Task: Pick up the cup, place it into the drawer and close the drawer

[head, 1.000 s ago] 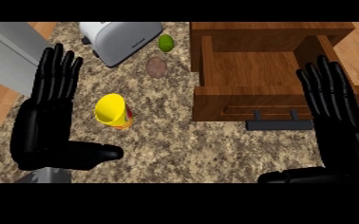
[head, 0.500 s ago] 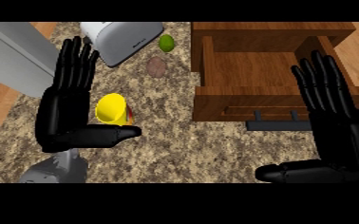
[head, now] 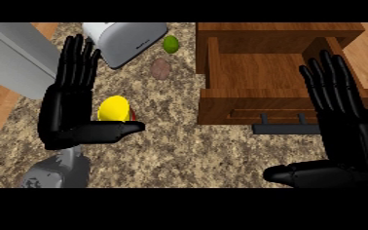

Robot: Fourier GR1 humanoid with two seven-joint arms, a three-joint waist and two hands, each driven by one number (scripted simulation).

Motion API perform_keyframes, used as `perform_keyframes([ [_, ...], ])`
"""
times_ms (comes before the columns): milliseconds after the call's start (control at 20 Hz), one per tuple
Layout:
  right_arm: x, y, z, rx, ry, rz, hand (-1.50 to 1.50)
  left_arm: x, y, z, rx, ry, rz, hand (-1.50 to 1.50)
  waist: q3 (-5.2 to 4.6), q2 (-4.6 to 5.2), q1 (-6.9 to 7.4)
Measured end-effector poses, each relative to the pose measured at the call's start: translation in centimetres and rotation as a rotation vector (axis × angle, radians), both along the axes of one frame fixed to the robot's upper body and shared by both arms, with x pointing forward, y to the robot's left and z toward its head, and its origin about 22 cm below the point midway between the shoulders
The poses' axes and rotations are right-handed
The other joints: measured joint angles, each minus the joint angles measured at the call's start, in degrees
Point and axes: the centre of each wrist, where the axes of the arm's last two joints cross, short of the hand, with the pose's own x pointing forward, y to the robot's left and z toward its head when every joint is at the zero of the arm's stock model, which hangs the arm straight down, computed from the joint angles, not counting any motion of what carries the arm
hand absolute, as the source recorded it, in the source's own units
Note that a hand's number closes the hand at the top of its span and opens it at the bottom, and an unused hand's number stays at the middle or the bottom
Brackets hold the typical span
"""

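Observation:
A yellow cup (head: 114,108) stands on the speckled counter, left of the open wooden drawer (head: 273,73). My left hand (head: 68,105) is open right beside the cup's left side, fingers straight and pointing away, with the thumb stretched across just in front of the cup. It hides part of the cup's base. My right hand (head: 341,122) is open at the right, fingers up, over the drawer's right front corner near the dark handle (head: 286,125). The drawer's inside shows bare wood.
A grey toaster-like appliance (head: 122,39) sits at the back, with a green lime (head: 170,44) and a brownish potato-like lump (head: 160,68) beside it. A large grey box (head: 25,61) fills the left edge. Wooden flooring shows past the counter's left side.
My left hand has moved right and forward, coming up against the cup with the thumb in front of it. My right hand drifted slightly inward.

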Motion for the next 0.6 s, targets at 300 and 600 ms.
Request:
perform_keyframes([
  [300, 0.3, -0.4, 0.1, -0.002, -0.004, -0.011, -1.50, 0.4, 0.1, -1.9, 0.009, 0.038, 0.032, -1.50, 0.00, 0.01, 0.00],
  [600, 0.1, -0.4, 0.4, -0.003, -0.013, -0.017, -1.50, -0.5, 0.9, -4.3, 0.010, 0.103, 0.057, -1.50, 0.01, 0.00, 0.02],
])
